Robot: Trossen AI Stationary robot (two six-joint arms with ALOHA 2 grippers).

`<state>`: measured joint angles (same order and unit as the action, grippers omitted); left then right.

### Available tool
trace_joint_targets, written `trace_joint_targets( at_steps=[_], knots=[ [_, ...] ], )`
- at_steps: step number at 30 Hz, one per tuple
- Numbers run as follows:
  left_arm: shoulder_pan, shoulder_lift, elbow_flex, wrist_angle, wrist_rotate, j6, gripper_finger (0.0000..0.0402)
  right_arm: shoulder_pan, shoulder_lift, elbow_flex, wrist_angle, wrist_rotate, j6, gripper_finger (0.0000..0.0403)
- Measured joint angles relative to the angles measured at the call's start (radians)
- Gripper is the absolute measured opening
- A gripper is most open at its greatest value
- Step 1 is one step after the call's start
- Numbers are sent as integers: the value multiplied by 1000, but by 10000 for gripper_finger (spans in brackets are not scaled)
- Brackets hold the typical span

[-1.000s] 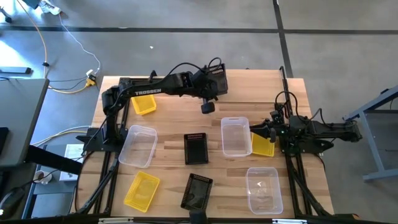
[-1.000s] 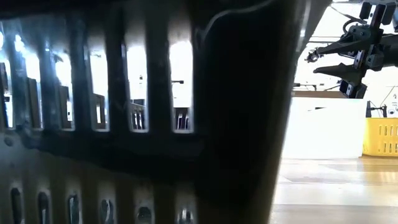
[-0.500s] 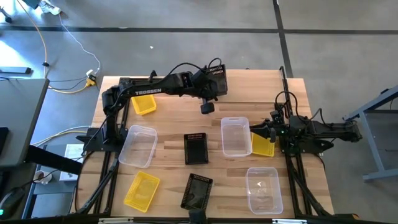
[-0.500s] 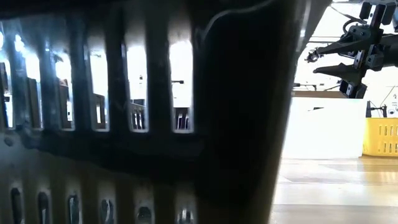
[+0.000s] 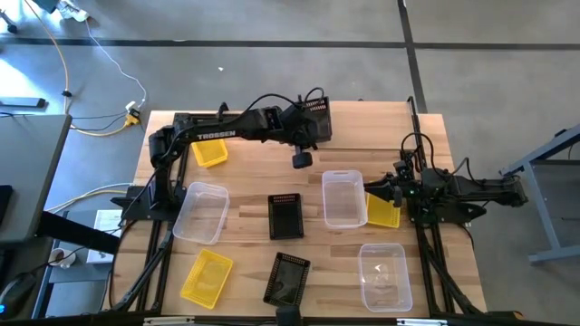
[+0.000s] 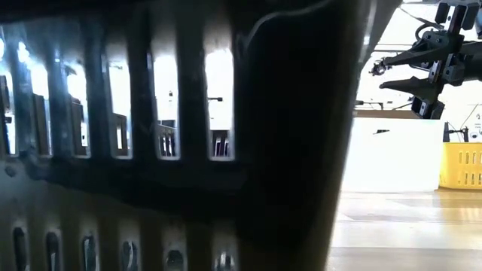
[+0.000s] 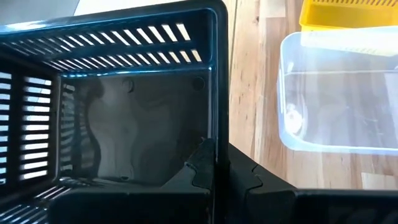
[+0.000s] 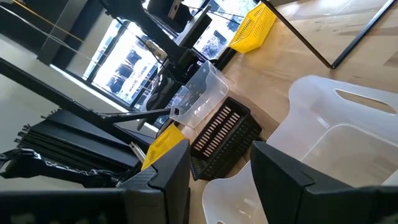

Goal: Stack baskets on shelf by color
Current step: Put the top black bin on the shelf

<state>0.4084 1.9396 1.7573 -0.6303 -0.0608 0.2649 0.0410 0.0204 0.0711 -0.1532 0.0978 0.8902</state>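
Observation:
My left gripper (image 5: pixel 311 125) is shut on a black mesh basket (image 5: pixel 317 116) over the light-wood shelf (image 5: pixel 376 127) along the table's far side. The left wrist view looks into this basket (image 7: pixel 137 124). My right gripper (image 5: pixel 384 194) is open and empty above a clear tub (image 5: pixel 343 197) and a yellow basket (image 5: pixel 381 212) at the right; its fingers stand apart in the right wrist view (image 8: pixel 217 180) and in the low view (image 6: pixel 380 75). Other baskets rest on their bottoms on the table. My left gripper holds the black basket by one side wall at its rim (image 7: pixel 214 140), one finger inside (image 7: pixel 194 173) and one outside (image 7: pixel 252 179). Whether the basket rests on the shelf or hangs clear of it, I cannot tell.
Yellow baskets lie at far left (image 5: pixel 209 152) and near left (image 5: pixel 207 277). Black baskets lie at the middle (image 5: pixel 286 215) and near edge (image 5: pixel 286 278); the latter fills most of the low view (image 6: pixel 188 135). Clear tubs lie at left (image 5: pixel 201 213) and near right (image 5: pixel 383 276).

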Motion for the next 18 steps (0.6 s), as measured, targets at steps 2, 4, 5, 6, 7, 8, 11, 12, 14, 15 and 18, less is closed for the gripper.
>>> trace_joint_targets(
  at_steps=[2,4,5,6,7,8,11,12,14,15,18],
  knots=[
    [0,0,0,0,0,0,0,0,0,0,0,0,0,153],
    [0,0,0,1,-3,0,0,0,0,0,0,0,0,153],
    [1,0,0,2,-5,0,1,0,0,0,0,0,0,153],
    [0,0,0,2,-12,0,3,0,0,0,0,0,0,153],
    [0,0,0,2,-24,0,5,0,0,0,0,0,0,153],
    [0,0,0,2,-36,0,8,0,0,0,0,0,0,153],
    [0,0,0,2,-45,0,16,0,0,0,0,0,0,153],
    [0,0,0,2,-45,1,18,0,0,0,0,0,0,153],
    [0,0,0,2,-45,1,22,0,0,0,0,0,0,153],
    [0,0,0,2,-45,1,23,0,0,0,0,0,0,153],
    [1,0,0,3,-45,9,27,0,0,0,0,0,0,153]
  ],
)
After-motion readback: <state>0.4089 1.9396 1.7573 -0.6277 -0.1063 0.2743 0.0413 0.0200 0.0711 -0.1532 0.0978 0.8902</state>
